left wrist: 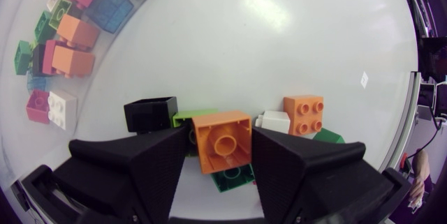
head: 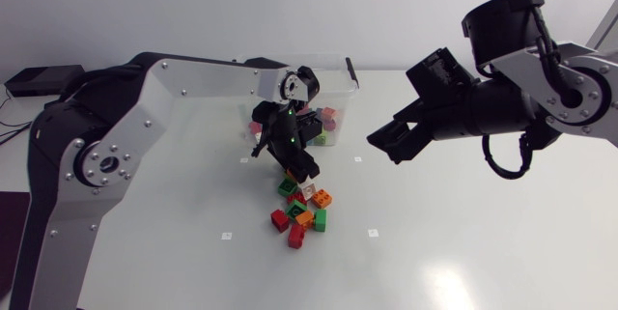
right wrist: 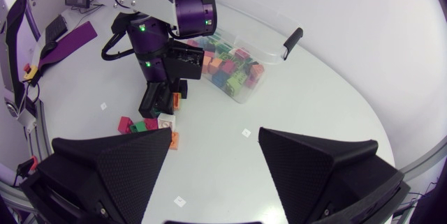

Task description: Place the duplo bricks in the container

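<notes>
The left gripper [left wrist: 222, 137] grips an orange brick [left wrist: 222, 142] over the loose pile [head: 301, 211] near the container [head: 344, 102]; it should lift straight, release well inside the container; the right gripper [right wrist: 215, 147] stands wide, apart from the container.

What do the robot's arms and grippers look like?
The left arm and right arm are silver-grey with screws and black joints. Near the left wrist glow green lights; a black cable loops under the right arm. The left gripper and right gripper are matte black, with two broad wedge fingers each.
</notes>
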Controlling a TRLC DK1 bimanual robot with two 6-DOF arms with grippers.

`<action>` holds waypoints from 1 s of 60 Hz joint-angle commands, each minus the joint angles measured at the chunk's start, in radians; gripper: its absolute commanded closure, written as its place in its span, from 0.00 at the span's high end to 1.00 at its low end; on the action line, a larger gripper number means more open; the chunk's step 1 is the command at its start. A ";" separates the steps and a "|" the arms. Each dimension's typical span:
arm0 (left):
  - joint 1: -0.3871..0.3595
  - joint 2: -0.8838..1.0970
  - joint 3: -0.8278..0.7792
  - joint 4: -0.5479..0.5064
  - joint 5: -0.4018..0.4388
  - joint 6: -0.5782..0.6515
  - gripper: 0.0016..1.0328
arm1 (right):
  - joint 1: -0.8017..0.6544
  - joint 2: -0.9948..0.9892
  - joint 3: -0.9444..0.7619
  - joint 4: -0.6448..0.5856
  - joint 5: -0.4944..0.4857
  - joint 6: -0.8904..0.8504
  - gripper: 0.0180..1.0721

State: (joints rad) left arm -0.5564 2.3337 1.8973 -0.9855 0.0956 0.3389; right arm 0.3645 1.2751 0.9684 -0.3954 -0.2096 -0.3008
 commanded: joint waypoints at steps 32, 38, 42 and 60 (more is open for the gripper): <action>-0.007 -0.065 -0.061 0.016 -0.004 -0.018 0.24 | 0.004 -0.014 -0.010 -0.007 -0.001 -0.021 0.86; 0.001 -0.119 -0.043 -0.002 -0.002 -0.015 0.24 | 0.004 -0.008 -0.007 -0.003 -0.001 -0.021 0.86; 0.007 -0.152 -0.030 -0.010 -0.002 -0.015 0.24 | 0.004 -0.005 -0.005 -0.003 -0.001 -0.021 0.86; 0.046 -0.292 0.083 -0.016 -0.002 -0.012 0.24 | 0.036 0.058 0.001 -0.011 -0.002 -0.055 0.86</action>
State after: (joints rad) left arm -0.5335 2.0869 1.9205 -0.9936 0.0956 0.3389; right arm 0.3744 1.2949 0.9684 -0.3962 -0.2096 -0.3271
